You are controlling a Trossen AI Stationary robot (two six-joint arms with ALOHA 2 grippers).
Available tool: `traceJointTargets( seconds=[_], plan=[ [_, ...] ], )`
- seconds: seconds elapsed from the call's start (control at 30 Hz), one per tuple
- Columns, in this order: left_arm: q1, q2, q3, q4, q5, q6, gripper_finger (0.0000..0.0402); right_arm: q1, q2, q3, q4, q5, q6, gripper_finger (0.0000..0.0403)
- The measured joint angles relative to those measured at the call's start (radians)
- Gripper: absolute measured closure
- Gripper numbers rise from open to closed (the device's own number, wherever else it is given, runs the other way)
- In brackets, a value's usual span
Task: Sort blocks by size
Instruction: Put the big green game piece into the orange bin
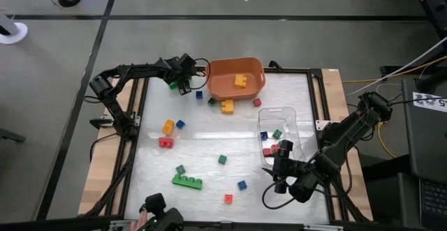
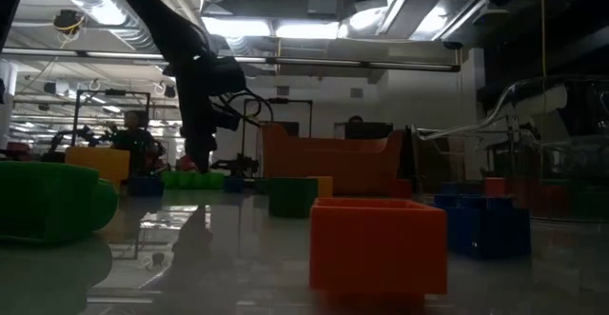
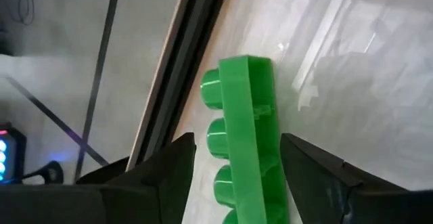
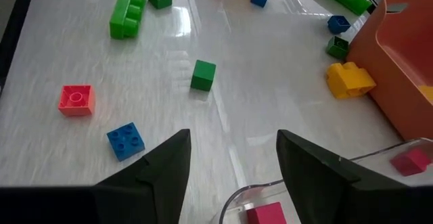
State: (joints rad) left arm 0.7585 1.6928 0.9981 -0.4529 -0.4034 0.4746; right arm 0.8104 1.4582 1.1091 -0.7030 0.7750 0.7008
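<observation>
My left gripper is at the table's far left, beside the orange bin. It is open, low over a long green studded brick, which lies on the table on its side. One finger stands on each long side of the brick, and I cannot tell whether either touches it. The brick also shows in the high view. My right gripper is open and empty, by the near end of the clear tray. Loose blocks lie across the table, among them a second long green brick.
The bin holds a yellow brick. The tray holds red and green cubes. On the table lie a yellow brick, an orange block, and small red, blue and green cubes. A dark frame rail runs beside the left gripper.
</observation>
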Motion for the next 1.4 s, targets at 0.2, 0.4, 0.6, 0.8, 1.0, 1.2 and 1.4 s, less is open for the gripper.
traceJointTargets(
  seconds=[0.2,0.4,0.6,0.8,1.0,1.2,1.4],
  plan=[
    [0.015,0.0,-0.051,0.072,-0.008,0.008,0.0196,0.0,0.0,0.0,0.002,0.0,0.0,0.0183],
    [0.047,0.0,-0.061,0.111,-0.019,0.005,0.0196,0.0,0.0,0.0,0.004,0.0,0.0,0.0183],
    [0.077,0.032,-0.061,0.103,-0.02,0.0,0.0198,0.0,0.0,0.0,0.005,0.0,0.0,0.0183],
    [0.083,0.09,-0.056,0.11,-0.046,-0.001,0.0256,0.0,0.0,0.0,0.007,0.0,0.001,0.0183],
    [0.075,0.082,-0.057,0.097,-0.046,-0.026,0.0358,0.0,0.0,0.0,0.007,0.0,0.0,0.0183],
    [0.033,0.014,-0.019,-0.037,-0.009,-0.076,0.0388,0.0,0.0,0.0,0.003,0.001,-0.002,0.0183],
    [-0.043,-0.098,0.047,-0.179,0.067,-0.138,0.0388,0.0,0.0,0.0,0.003,0.002,-0.008,0.0183]
  ],
)
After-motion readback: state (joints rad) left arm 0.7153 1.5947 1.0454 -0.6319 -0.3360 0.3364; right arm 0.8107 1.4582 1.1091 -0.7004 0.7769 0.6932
